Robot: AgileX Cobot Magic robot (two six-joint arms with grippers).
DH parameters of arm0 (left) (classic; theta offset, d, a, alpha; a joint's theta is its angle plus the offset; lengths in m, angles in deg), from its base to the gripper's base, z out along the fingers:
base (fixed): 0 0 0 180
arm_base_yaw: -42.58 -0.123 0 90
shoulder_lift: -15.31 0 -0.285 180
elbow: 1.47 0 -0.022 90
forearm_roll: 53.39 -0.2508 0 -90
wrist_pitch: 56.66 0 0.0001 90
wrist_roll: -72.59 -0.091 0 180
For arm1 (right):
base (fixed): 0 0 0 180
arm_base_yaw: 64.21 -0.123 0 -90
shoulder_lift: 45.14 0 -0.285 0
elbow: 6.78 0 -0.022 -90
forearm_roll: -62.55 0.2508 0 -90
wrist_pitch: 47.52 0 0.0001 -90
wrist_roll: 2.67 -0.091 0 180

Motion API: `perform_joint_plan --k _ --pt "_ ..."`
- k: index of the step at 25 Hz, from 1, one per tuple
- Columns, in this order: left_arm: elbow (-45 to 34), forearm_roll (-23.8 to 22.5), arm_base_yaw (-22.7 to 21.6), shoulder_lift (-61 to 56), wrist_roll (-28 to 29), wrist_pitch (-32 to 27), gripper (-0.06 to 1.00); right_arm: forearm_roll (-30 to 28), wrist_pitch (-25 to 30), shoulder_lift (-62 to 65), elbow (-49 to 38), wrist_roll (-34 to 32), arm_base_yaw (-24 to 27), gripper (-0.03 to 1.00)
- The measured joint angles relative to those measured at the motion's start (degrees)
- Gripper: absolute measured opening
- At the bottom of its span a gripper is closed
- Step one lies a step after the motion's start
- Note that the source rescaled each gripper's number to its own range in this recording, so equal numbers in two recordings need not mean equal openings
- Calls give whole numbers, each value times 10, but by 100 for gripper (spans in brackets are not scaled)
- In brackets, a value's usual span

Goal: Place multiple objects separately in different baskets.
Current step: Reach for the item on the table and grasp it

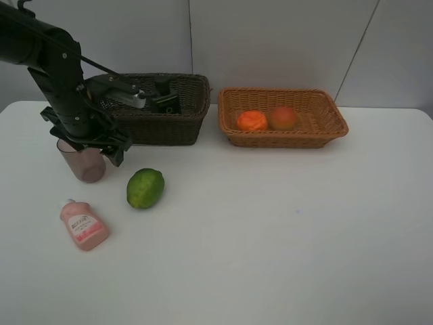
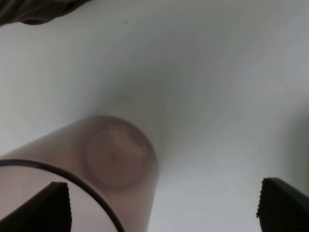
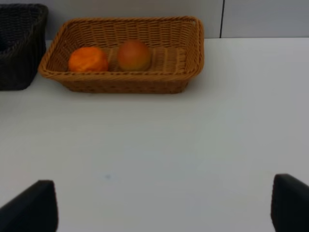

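Your left pincer point(image 1: 88, 143) hangs over the mauve cup point(image 1: 82, 164) at the counter's point(image 1: 284, 244) 9 o'clock edge, jaws spread wide and gripping nothing. In the wrist view one fingertip point(image 2: 48, 208) seems to sit over the cup's mouth while the other stands well outside. The jaws look set to straddle the thin wall, a sensible hold for an upright tumbler that a sideways push would probably tip.

The lime point(image 1: 145, 188) lies at the cup's 4 o'clock and the pink soap bottle point(image 1: 84, 225) lies flat at its 6 o'clock. Both are loose on the counter and well clear of each other, so you can take each one alone.

The dark basket point(image 1: 186, 122) sits at 11 o'clock from the counter's middle, just behind the arm. It holds dark shapes that cannot be made out from here. The tan basket point(image 1: 284, 140) at 1 o'clock carries the tangerine point(image 1: 252, 120) and the peach point(image 1: 283, 118) side by side, which suggests fruit goes there and the lime should follow. The cup and soap bottle would probably go in the dark basket.

Your right pincer point(image 3: 161, 208) waits high over bare counter, facing the tan basket, open and empty.

The soap bottle's label has red and white print, too small to read. No other writing shows.
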Motion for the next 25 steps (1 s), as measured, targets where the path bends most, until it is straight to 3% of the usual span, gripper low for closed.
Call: perform_joint_plan --k 16,19,25 --pt "0 0 0 14 -3 19 98 0 0 0 0 0 0 87" --pt "0 0 0 14 -3 19 82 0 0 0 0 0 0 87" --pt "0 0 0 14 -4 18 20 0 0 0 0 0 0 87"
